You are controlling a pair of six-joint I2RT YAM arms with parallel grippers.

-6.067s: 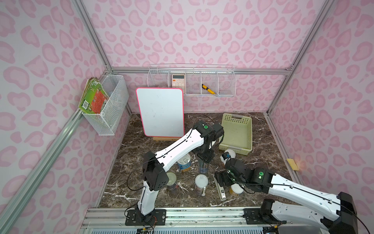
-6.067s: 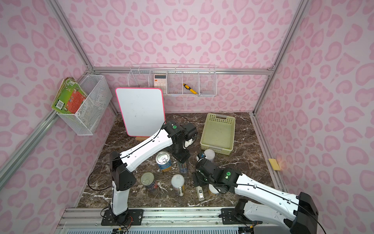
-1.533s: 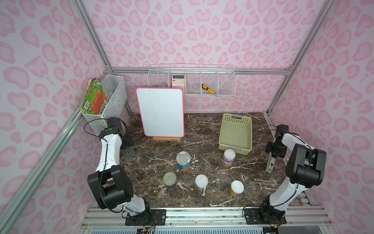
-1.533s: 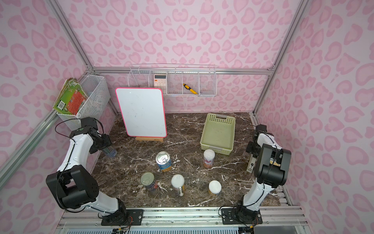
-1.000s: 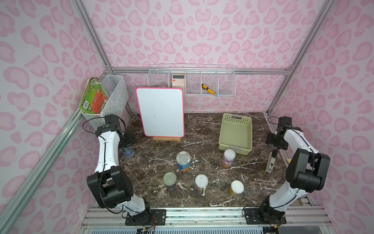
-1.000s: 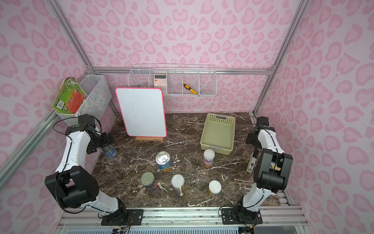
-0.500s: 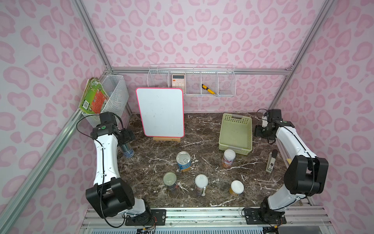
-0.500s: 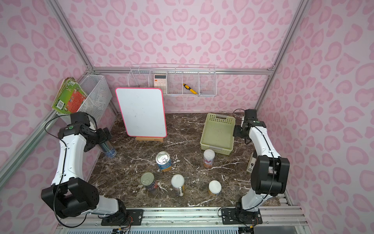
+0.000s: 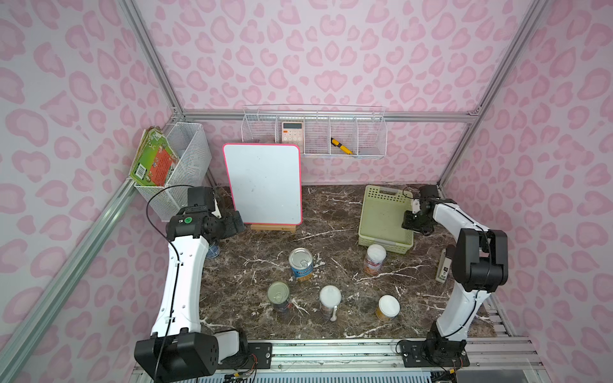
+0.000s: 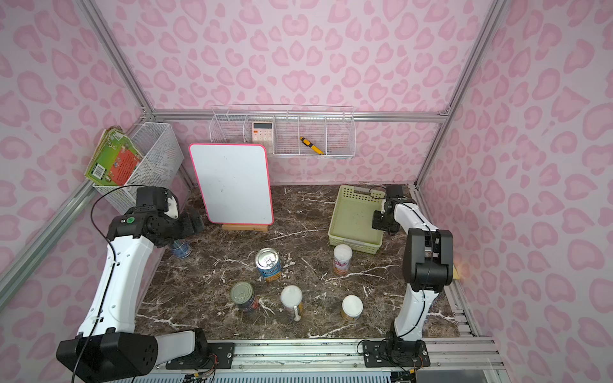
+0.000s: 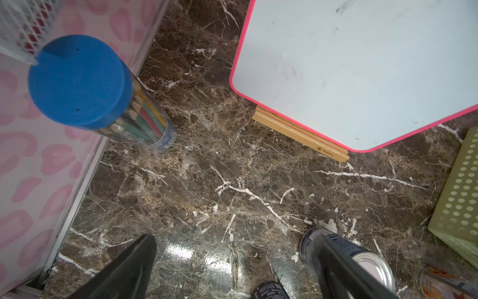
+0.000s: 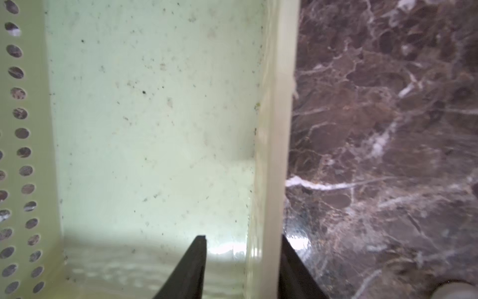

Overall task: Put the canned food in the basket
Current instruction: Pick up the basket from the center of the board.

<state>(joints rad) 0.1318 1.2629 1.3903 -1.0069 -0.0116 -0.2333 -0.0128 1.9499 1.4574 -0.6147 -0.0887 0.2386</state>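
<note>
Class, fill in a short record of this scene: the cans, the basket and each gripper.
cans standing on the table: blue-yellow can, dark can, three white-lidded cans
cans in basket: none
basket place: far right corner
right gripper: open, fingers astride the basket's side wall
left gripper: open, empty, near the blue-lidded tube

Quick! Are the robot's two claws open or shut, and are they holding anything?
Left gripper: wide open, holding nothing.
Right gripper: partly open, one finger on each side of the basket wall, not clamped yet.
</note>
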